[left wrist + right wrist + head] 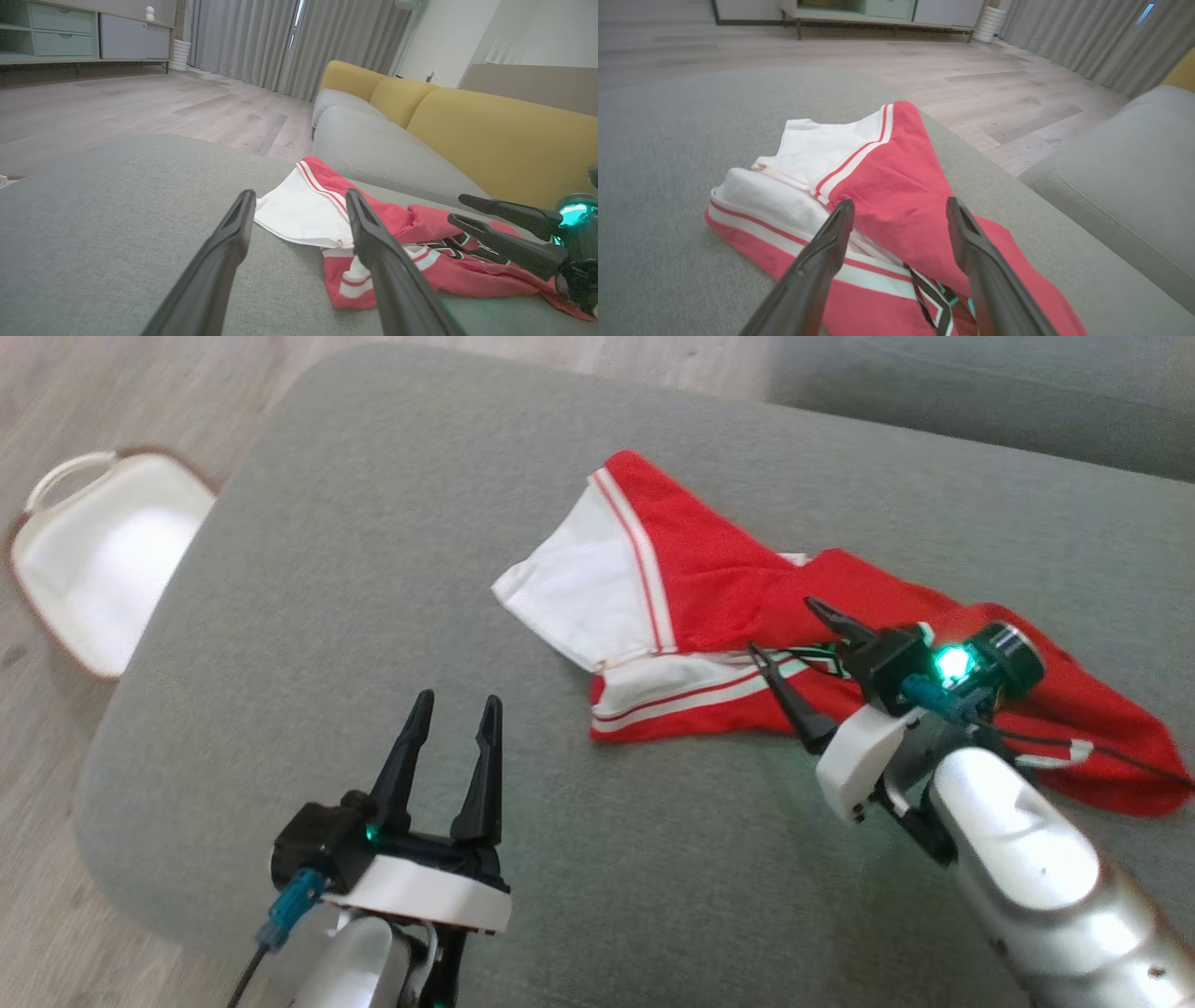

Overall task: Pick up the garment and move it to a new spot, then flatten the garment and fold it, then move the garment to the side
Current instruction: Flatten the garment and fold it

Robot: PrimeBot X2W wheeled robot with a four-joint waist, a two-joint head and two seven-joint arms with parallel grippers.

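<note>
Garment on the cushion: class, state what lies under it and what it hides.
The garment lies crumpled on the grey cushion. Its own folds cover its lower layers and the cushion patch beneath.

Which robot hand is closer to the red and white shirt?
The right. The right gripper hangs open over the garment, at its striped band. The left gripper, open too, is over bare grey cushion, apart from the garment.

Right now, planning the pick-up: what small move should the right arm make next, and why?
Probably lower the right gripper onto the garment and close: its fingers stand open over the crumpled red cloth, which lies ungrasped on the cushion.
</note>
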